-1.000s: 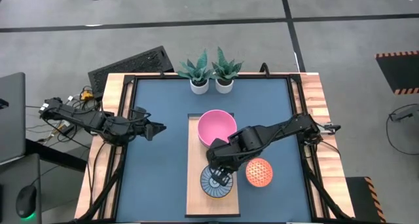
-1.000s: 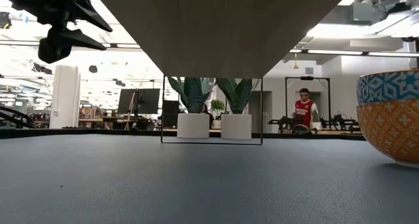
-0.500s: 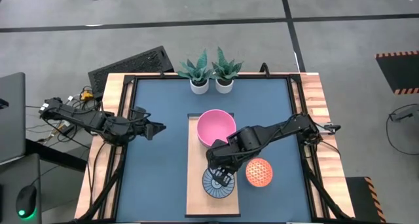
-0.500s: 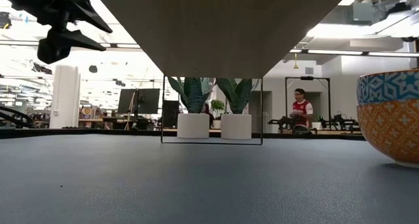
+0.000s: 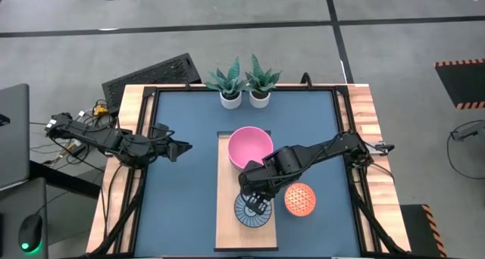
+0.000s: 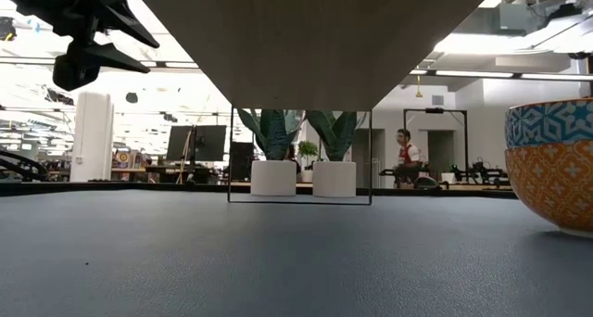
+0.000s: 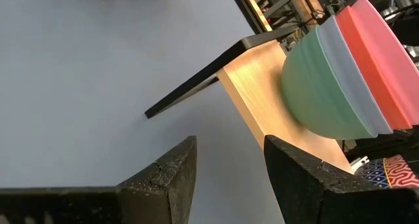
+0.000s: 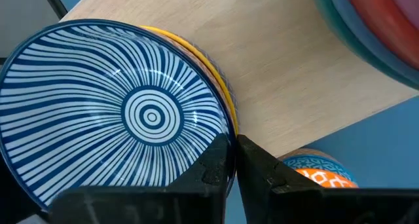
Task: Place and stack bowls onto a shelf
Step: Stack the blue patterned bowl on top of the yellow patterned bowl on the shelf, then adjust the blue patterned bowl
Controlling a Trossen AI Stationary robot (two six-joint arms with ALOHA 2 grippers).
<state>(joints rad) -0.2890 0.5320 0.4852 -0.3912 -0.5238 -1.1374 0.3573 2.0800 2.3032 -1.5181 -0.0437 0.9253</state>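
A blue-and-white striped bowl (image 8: pixel 124 112) sits nested in a yellow bowl (image 8: pixel 220 83) on the near part of the light wooden shelf (image 5: pixel 226 230). My right gripper (image 5: pixel 258 206) stands over the striped bowl's right side, fingers at its rim. On the shelf's far part stands a stack of a teal bowl (image 7: pixel 317 86), a blue bowl (image 7: pixel 350 70) and a pink bowl (image 5: pixel 251 147) on top. An orange-red patterned bowl (image 5: pixel 301 199) rests on the tabletop right of the shelf. My left gripper (image 5: pixel 188 147) hovers open at the table's left, touching nothing. My right gripper (image 8: pixel 234 152) has the striped bowl's rim (image 8: pixel 229 133) between its two fingers, one finger inside the bowl and one outside. The fingers come from above, pointing steeply down. The bowl sits level inside the yellow bowl on the shelf.
Two white plant pots (image 5: pixel 245 98) stand at the table's far edge. The shelf is raised on thin black legs (image 6: pixel 230 155), and its underside (image 6: pixel 306 39) shows in the low view. Bare blue tabletop (image 5: pixel 182 206) lies left of the shelf. A person sits in the room behind.
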